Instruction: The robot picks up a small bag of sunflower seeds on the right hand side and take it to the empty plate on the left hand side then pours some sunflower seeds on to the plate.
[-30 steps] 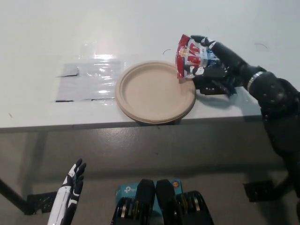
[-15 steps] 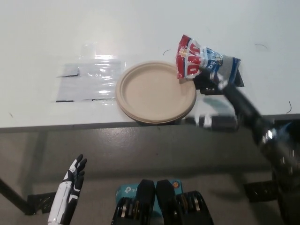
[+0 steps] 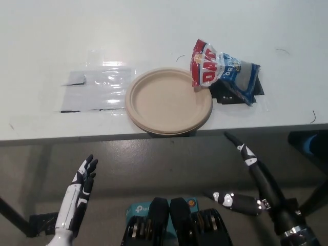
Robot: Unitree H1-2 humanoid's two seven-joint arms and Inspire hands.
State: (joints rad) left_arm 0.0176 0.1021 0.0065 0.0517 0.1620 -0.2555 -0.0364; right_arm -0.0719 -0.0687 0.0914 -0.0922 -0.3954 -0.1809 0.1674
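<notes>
1. Crinkly red, white and blue foil makes up the bag of sunflower seeds (image 3: pixel 220 72), which lies on the worktop (image 3: pixel 154 31) with its red end over the right rim of the plate (image 3: pixel 169 100) and its blue end on a dark patch (image 3: pixel 230 92) beside it.
2. It looks light, soft and slippery; a pinch across the blue end, away from the plate, should let it tip without crushing.
3. No seeds show on the tan plate.
4. Below the worktop edge, the black right hand (image 3: pixel 246 174) holds nothing, fingers spread.
5. At lower left, the white left hand (image 3: pixel 82 187) rests, also spread and empty.
6. Left of the plate lies a clear plastic sheet (image 3: pixel 95 89).
</notes>
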